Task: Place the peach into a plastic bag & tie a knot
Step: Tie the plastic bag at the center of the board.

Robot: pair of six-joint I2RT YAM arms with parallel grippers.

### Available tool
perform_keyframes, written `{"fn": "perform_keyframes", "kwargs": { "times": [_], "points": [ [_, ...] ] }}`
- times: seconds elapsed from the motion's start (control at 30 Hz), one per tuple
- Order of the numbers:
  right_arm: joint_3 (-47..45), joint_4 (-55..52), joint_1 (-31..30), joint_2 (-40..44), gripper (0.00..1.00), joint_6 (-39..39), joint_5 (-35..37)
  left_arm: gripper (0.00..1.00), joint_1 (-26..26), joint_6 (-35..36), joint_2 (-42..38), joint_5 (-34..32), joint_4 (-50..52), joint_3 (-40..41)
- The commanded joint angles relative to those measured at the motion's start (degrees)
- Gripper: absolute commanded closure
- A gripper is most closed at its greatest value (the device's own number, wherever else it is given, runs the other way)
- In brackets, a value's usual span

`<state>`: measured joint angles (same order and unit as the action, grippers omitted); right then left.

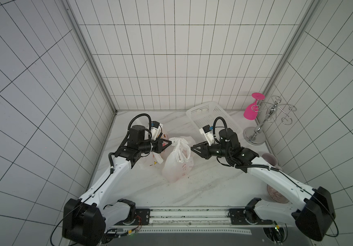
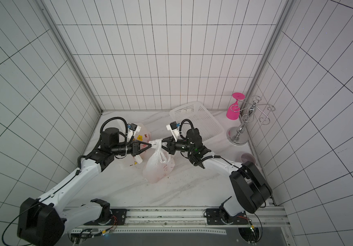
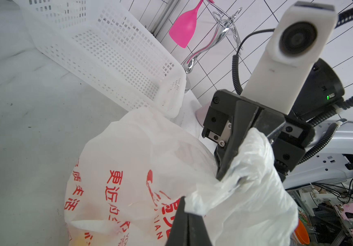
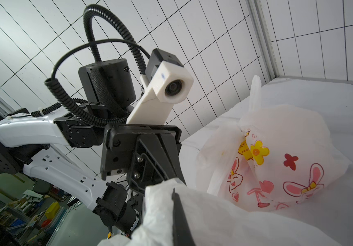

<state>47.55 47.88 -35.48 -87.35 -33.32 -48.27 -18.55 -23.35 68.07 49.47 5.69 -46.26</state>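
Note:
A white plastic bag with red print stands on the marble table, its handles bunched up at the top; both top views show it. My left gripper is shut on the bunched handles from the left, and the film is pinched at its tips in the left wrist view. My right gripper is shut on the same handles from the right, with white film wrapped over its tips. The peach is hidden inside the bag; only a faint orange tint shows through the film.
A second bag with bunny and flower prints lies behind my left gripper. A white mesh basket sits at the back right. Beside it a chrome rack holds a pink glass. A cup and a pink dish lie under the right arm.

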Motion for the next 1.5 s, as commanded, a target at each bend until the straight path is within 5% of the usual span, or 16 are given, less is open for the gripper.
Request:
{"fn": "perform_keyframes", "kwargs": {
  "times": [0.0, 0.43, 0.6, 0.77, 1.1, 1.47],
  "points": [
    [3.35, 0.30, 0.59, 1.54, 1.00, 1.11, 0.67, 1.00, 2.15, 2.76, -2.29, -0.75, 4.93, -0.12],
    [0.83, -25.01, 2.98, 11.97, 0.71, 10.55, 8.00, 1.00, 3.49, 7.76, -2.69, -6.80, 14.49, -4.89],
    [10.33, -55.90, 0.62, 17.86, 0.71, 15.30, 17.44, 1.00, 3.41, 6.00, -1.94, -6.88, 13.64, -5.89],
    [18.65, -74.93, -5.95, 22.22, 0.71, 9.35, 27.64, 1.00, 3.39, 5.51, -1.56, -6.95, 13.60, -6.85],
    [39.54, -99.10, -20.80, 10.26, 0.61, 6.64, 41.21, 1.00, 2.72, 2.98, -2.64, -4.87, 9.46, -4.57],
    [45.71, -101.11, -23.14, 2.83, 0.59, 6.25, 43.18, 1.00, 1.76, 2.39, -3.03, -4.60, 7.84, -3.14]
  ]
}}
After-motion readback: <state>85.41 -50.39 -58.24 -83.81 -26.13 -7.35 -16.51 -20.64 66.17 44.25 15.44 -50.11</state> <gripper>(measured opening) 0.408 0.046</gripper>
